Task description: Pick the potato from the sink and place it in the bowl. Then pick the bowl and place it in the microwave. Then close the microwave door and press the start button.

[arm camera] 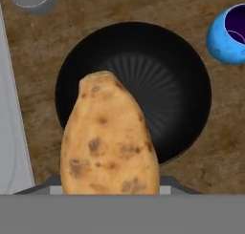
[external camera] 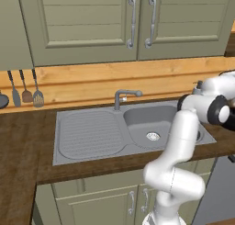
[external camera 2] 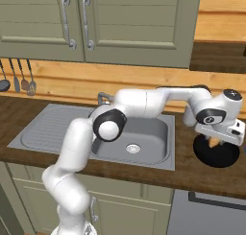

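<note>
The olive wall cabinets [external camera: 114,22] run across the top of both base views, above a pale wooden backsplash [external camera: 137,79] and a dark wooden counter [external camera: 23,141]. Set into the counter is the grey steel sink [external camera: 92,134], with its ribbed drainboard to the left, its rounded basin to the right and a short faucet [external camera: 125,96] behind. The white arm [external camera 2: 144,102] reaches from the base across the basin to the counter on the right of the sink. There the black bowl [external camera 2: 217,155] sits on the wood, and the gripper [external camera 2: 215,142] hangs over it. In the hand view the bowl's ribbed inside lies straight below, and the potato [arm camera: 109,142], tan with dark spots, stands large in front of it, covering the bowl's lower left rim. The gripper is closed on the potato, partly open around its width; the fingertips themselves are hidden behind it. A blue rounded cup [arm camera: 229,35] stands near the bowl, apart from it. Four utensils [external camera: 26,88] hang on the backsplash at far left.
</note>
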Motion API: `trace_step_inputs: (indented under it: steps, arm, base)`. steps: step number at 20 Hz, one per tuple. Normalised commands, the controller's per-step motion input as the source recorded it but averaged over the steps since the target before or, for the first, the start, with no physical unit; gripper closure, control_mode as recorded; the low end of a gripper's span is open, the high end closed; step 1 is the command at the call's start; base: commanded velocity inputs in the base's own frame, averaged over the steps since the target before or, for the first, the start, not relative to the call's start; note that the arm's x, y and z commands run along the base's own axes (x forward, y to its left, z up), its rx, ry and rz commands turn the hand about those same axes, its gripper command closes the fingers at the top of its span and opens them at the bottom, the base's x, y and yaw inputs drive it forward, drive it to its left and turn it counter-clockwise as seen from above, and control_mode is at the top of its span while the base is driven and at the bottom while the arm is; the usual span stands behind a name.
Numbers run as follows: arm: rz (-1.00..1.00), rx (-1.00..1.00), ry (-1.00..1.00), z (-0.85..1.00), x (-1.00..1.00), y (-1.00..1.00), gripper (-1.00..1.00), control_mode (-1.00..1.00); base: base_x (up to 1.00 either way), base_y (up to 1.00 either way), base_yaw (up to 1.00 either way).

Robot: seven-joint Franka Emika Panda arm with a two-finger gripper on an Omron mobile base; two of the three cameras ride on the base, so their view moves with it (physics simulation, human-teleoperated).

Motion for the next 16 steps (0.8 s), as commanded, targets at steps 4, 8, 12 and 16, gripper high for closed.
trace_step_inputs:
  steps: [4, 8, 12, 16]
  arm:
    - [-0.03, -0.13, 0.04, -0.82, 0.17, 0.24, 1.00, -1.00]
    - [-0.05, -0.05, 0.07, -0.49, 0.53, 0.03, 1.00, -1.00]
    - [0.00, 0.00, 0.08, -0.40, 0.45, 0.00, 1.00, -1.00]
    - [0.00, 0.00, 0.10, -0.33, 0.20, -0.04, 1.00, -1.00]
  base:
    - [0.00, 0.00, 0.00]
    - [0.00, 0.00, 0.00]
    - [0.00, 0.00, 0.00]
    - [0.00, 0.00, 0.00]
